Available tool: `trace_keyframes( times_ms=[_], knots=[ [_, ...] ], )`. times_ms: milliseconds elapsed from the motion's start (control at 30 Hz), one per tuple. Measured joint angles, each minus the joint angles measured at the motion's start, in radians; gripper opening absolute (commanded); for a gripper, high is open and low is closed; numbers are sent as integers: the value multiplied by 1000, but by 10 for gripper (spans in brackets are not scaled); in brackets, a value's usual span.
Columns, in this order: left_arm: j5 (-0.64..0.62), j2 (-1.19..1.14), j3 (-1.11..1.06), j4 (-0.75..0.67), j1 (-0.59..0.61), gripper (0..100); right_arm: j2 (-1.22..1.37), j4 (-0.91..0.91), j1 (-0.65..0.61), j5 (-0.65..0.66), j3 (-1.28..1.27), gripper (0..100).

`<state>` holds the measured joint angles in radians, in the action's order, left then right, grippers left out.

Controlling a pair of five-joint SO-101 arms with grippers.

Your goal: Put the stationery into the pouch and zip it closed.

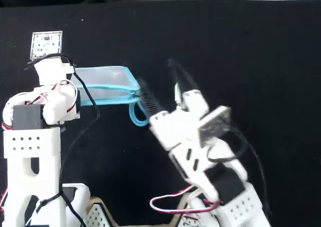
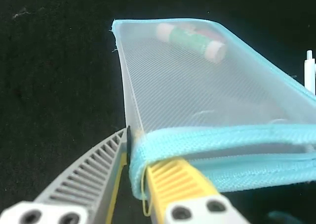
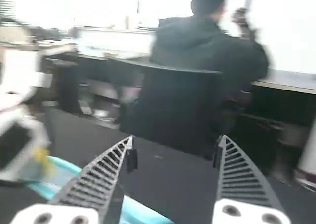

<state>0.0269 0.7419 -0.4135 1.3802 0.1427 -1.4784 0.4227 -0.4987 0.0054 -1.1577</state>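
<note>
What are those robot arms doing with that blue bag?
The left hand pinches one end of the see-through pouch, right by its blue zip. A glue stick lies inside. The right hand is open and empty, raised above the table near the pouch's other end. I can't tell if the zip is shut.

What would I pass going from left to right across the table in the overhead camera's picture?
left arm → pouch → blue strap loop → right arm
</note>
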Motion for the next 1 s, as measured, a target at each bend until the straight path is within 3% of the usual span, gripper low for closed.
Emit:
trace_keyframes(
  times_ms=[200, 433, 833, 1000],
  knots=[
    [0, 0, -31, 0, 3, 30, -69, 242, 238, 0, 0, 247],
    [0, 2, -34, 0, 3, 30, -25, 276, 295, 0, -37, 247],
    [0, 2, -34, 0, 3, 30, 597, 190, 302, -12, 103, 247],
    [0, 3, -60, 0, 3, 30, 910, 94, 376, -74, 222, 247]
  ],
)
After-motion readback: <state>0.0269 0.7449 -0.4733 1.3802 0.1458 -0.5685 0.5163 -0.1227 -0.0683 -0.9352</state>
